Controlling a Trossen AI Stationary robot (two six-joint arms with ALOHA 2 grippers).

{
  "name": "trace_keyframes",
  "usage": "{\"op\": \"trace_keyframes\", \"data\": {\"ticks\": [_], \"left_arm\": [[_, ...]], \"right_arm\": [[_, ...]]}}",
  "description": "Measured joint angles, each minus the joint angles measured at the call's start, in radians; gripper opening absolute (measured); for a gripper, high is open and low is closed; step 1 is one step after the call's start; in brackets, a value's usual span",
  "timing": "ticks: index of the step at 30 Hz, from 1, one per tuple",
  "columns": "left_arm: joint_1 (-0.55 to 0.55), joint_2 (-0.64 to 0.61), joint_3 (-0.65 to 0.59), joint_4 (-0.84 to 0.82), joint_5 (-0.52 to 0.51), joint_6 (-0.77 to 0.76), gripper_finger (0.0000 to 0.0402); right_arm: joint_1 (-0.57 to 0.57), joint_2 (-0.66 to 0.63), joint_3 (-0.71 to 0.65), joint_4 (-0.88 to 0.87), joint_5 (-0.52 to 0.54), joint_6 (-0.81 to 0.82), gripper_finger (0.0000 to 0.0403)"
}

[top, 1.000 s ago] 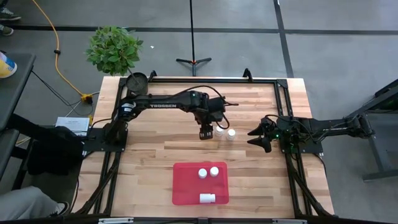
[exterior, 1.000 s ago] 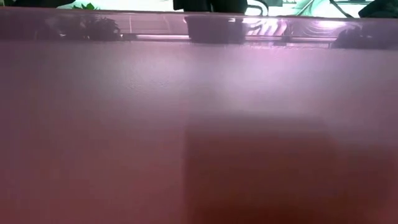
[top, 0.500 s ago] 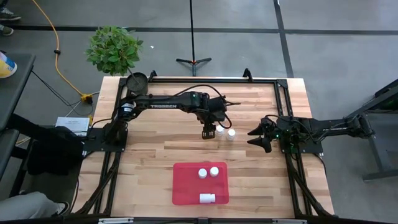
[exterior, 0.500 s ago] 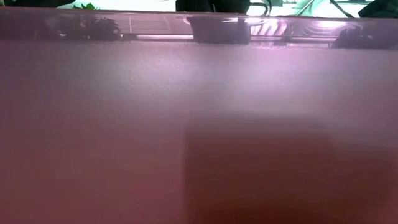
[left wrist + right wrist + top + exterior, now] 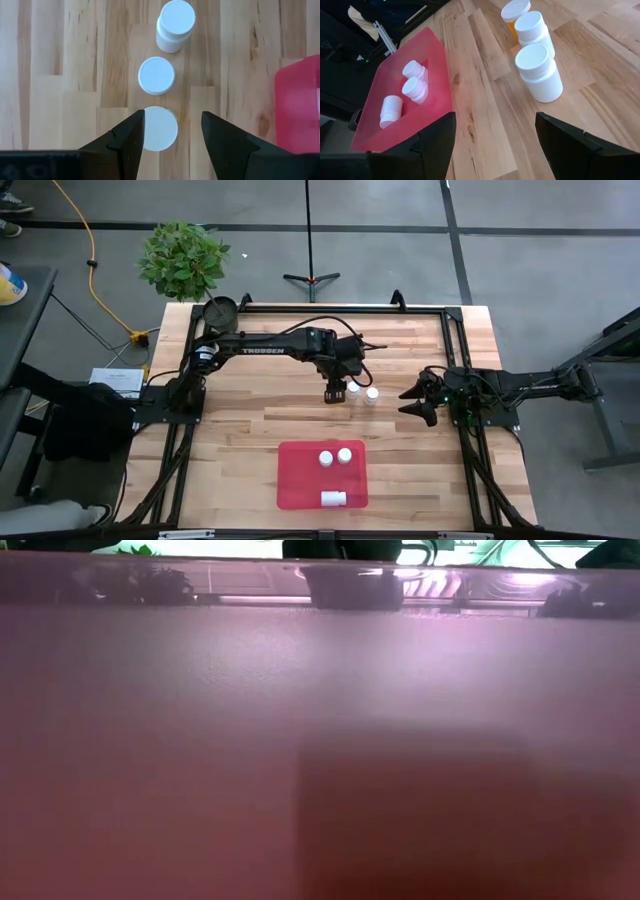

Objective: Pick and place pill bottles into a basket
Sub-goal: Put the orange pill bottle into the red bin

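We've got a grey concrete floor all around, with a leafy potted plant (image 5: pixel 183 258) by the far left corner of a butcher-block wooden table (image 5: pixel 250 420), pale planks with visible grain and knots. A small dark round pot (image 5: pixel 220 310) sits at that same corner.

On the wood near the middle there's a short row of three pill bottles, stubby cylinders with smooth flat white caps. In the left wrist view the nearest bottle (image 5: pixel 159 128) sits right between the two dark wedge-shaped fingers (image 5: pixel 125 142), the middle bottle (image 5: pixel 156 75) just past it, and the far bottle (image 5: pixel 174 25) beyond that. The left gripper (image 5: pixel 331 392) hangs over that row with its jaws spread wider than the cap, gripping nothing as far as we can see. From the right wrist view, the row's end one has an orange body (image 5: pixel 511 26); the other two look all white.

The basket (image 5: pixel 296 480), a glossy red shallow tray with rounded corners, lies toward the near edge, well apart from the row. Three bottles are in it: two upright (image 5: pixel 326 458) (image 5: pixel 344 454) and one lying on its side (image 5: pixel 333 498).

The right gripper (image 5: pixel 416 401) waits at the table's right edge, fingers parted, empty.

The low view is just a pinkish blur, so we can't tell anything from it.
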Motion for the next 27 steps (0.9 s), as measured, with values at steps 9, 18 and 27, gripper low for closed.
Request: {"op": "trace_keyframes", "data": {"ticks": [9,18,27], "left_arm": [[0.0,0.0,0.0,0.051,-0.009,-0.025,0.023],[0.0,0.041,0.004,-0.059,0.012,-0.085,0.023],[0.0,0.067,0.0,-0.064,0.056,-0.044,0.023]], "right_arm": [[0.0,0.0,0.0,0.0,0.0,-0.007,0.0264],[0.0,0.0,0.0,-0.012,0.001,-0.008,0.0264],[0.0,0.0,0.0,-0.027,0.001,-0.008,0.0264]]}}
